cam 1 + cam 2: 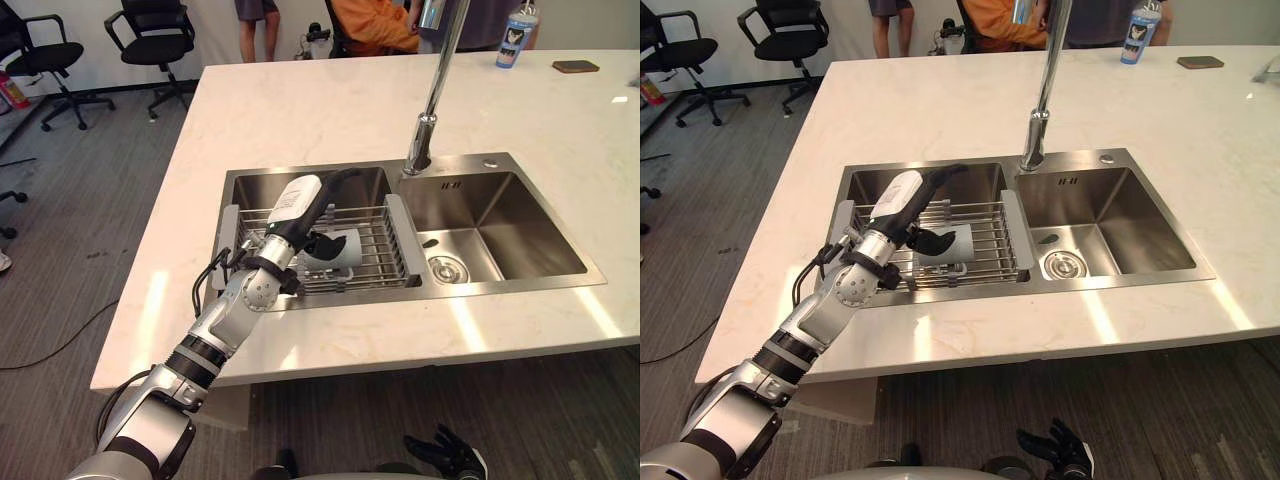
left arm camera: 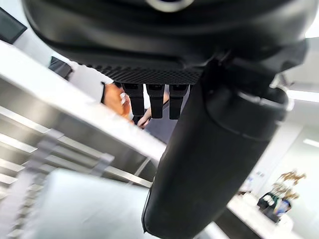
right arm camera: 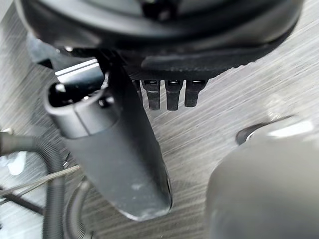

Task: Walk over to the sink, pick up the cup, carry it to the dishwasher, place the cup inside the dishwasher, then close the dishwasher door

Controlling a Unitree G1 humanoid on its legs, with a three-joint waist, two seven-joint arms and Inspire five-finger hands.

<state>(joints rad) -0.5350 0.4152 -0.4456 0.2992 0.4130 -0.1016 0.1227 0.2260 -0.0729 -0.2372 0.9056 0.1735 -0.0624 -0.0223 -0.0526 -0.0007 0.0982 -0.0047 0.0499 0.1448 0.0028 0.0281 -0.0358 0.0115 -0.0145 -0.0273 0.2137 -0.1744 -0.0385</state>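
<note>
Left hand point(image 1: 299, 213), fingers spread, hovers at ten o'clock of the cup point(image 1: 340, 251) over the sink rack point(image 1: 384, 258); lower, wrap firmly, then lift.

left robot hand point(image 1: 297, 214) partly hides the cup point(image 1: 345, 249), and the faucet point(image 1: 437, 85) is cropped.

Left arm stretched forward, right arm hanging low.
Left hand point(image 1: 300, 205): fingers straight, thumb seemingly hooked downward. Right hand point(image 1: 445, 452): fingers loosely spread.
</note>
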